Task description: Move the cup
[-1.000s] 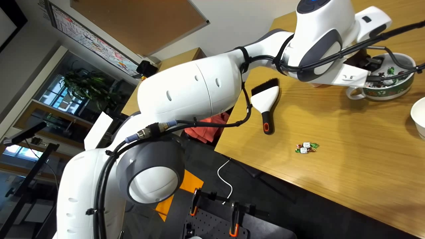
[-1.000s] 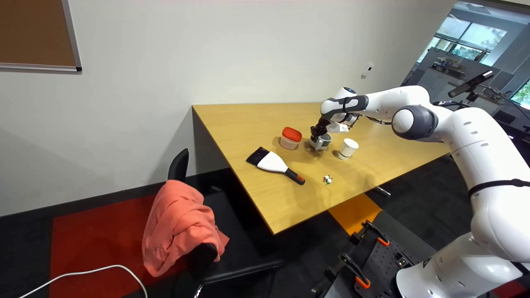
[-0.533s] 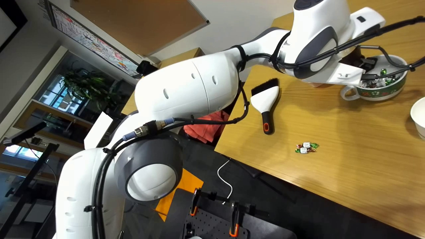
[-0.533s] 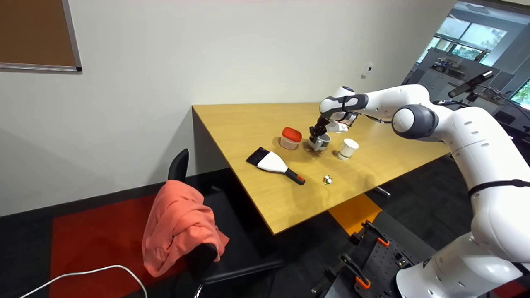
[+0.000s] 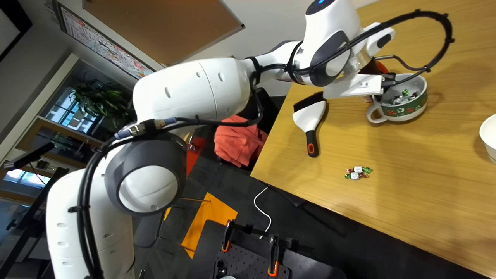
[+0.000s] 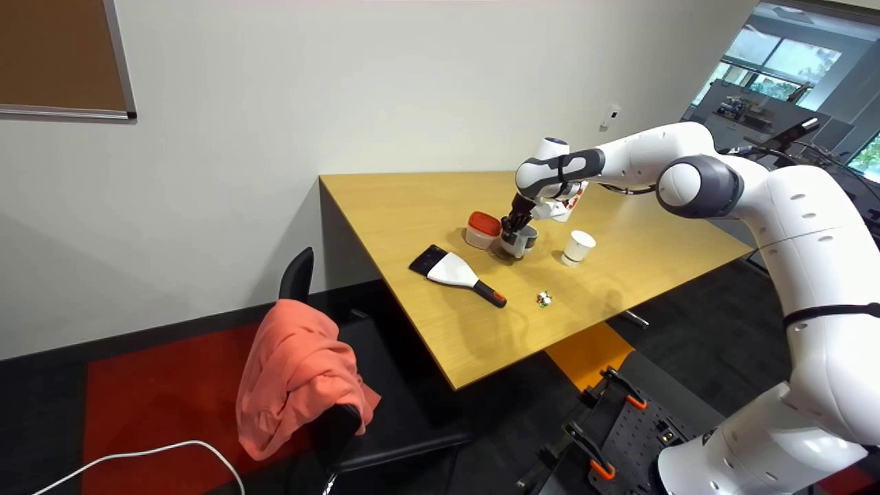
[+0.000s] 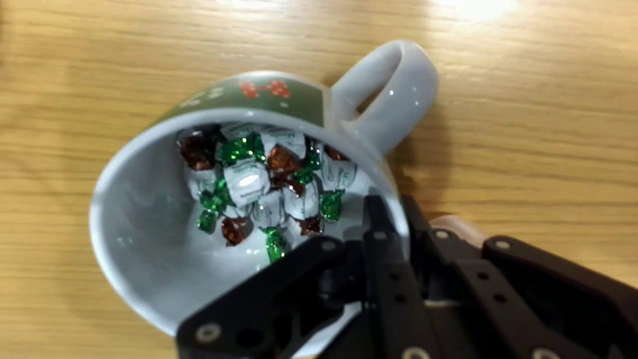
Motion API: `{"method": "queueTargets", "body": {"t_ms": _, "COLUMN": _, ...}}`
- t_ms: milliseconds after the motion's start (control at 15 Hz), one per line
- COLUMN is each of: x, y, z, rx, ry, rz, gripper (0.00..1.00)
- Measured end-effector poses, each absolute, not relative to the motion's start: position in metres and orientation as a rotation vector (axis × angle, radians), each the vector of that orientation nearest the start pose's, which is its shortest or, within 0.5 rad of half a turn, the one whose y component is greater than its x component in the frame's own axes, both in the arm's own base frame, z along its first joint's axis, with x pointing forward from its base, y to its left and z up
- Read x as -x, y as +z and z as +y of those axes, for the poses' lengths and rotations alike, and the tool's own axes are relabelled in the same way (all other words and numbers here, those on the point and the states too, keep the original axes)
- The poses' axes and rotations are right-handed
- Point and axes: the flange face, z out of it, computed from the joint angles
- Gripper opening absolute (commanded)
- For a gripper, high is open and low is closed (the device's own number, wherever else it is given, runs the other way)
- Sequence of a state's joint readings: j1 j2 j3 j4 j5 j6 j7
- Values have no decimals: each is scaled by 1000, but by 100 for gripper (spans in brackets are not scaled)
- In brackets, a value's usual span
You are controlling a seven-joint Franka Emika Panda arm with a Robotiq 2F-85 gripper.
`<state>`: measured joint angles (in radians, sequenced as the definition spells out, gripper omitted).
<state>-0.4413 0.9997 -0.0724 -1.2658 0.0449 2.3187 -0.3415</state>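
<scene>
The cup point(image 5: 406, 110) is wide and white with a green patterned band and a side handle, and several wrapped candies lie inside it. It also shows in the other outside picture point(image 6: 524, 240) and in the wrist view point(image 7: 142, 234). My gripper point(image 7: 394, 212) is shut on the cup's rim, with one finger inside the wall and one outside. In both exterior views the gripper point(image 5: 387, 81) point(image 6: 512, 227) comes down on the cup's rim, with its fingertips mostly hidden. I cannot tell whether the cup's base touches the table.
A red-lidded clear container point(image 6: 483, 230) stands close beside the cup, by the gripper. A plain white cup point(image 6: 577, 247) stands on the cup's other side. A black-and-white brush point(image 5: 310, 114) and loose candies point(image 5: 357, 173) lie nearer the edge of the table point(image 5: 387, 209).
My gripper and the cup have moved together to the left in both exterior views, closer to the red-lidded container. The other objects on the table have not moved.
</scene>
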Motion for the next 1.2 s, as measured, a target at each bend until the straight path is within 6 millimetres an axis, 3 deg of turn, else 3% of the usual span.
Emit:
{"method": "queueTargets", "body": {"t_ms": 267, "x": -651, "y": 148, "z": -301, "rx": 3199, "ry": 81, "rz": -3, "gripper": 3}}
{"method": "queueTargets", "body": {"t_ms": 467, "x": -635, "y": 157, "z": -270, "rx": 3183, "ry": 153, "rz": -194, "gripper": 3}}
{"method": "queueTargets", "body": {"t_ms": 800, "x": -599, "y": 179, "z": -239, "rx": 3130, "ry": 140, "rz": -480, "gripper": 3}}
{"method": "queueTargets", "body": {"t_ms": 867, "x": -591, "y": 182, "z": -233, "rx": 3116, "ry": 134, "rz": -537, "gripper": 10}}
{"method": "queueTargets", "body": {"t_ms": 933, "x": -584, "y": 183, "z": -227, "rx": 3105, "ry": 126, "rz": -588, "gripper": 10}}
{"method": "queueTargets", "body": {"t_ms": 1200, "x": -571, "y": 187, "z": -218, "rx": 3092, "ry": 123, "rz": -626, "gripper": 10}}
